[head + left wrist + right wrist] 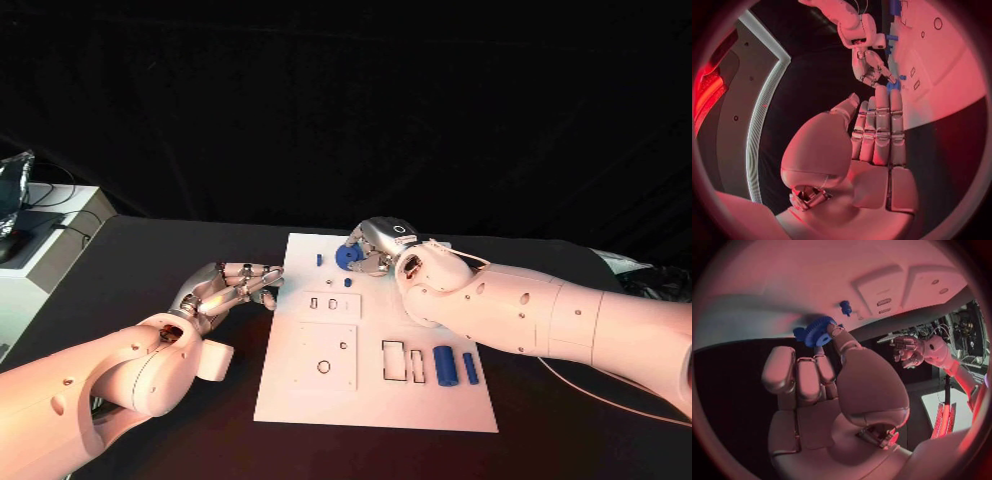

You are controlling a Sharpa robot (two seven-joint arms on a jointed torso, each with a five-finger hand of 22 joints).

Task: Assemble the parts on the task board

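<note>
The right robot hand (378,246) reaches over the far end of the task board (378,400), and a blue gear-like part (819,332) sits at its fingertips; its thumb tip touches the gear, probably to seat or turn it on the board, though whether it truly grips it I cannot tell. A small blue peg (845,306) stands on the board just beyond the gear. The left robot hand (227,288) hovers over the dark tabletop (159,250) just beside the board's edge, fingers loosely curled and holding nothing, seemingly waiting. Two blue cylinders (456,366) lie much closer to me than the right hand, near its forearm, likely awaiting their turn. No readable writing or brand is visible.
</note>
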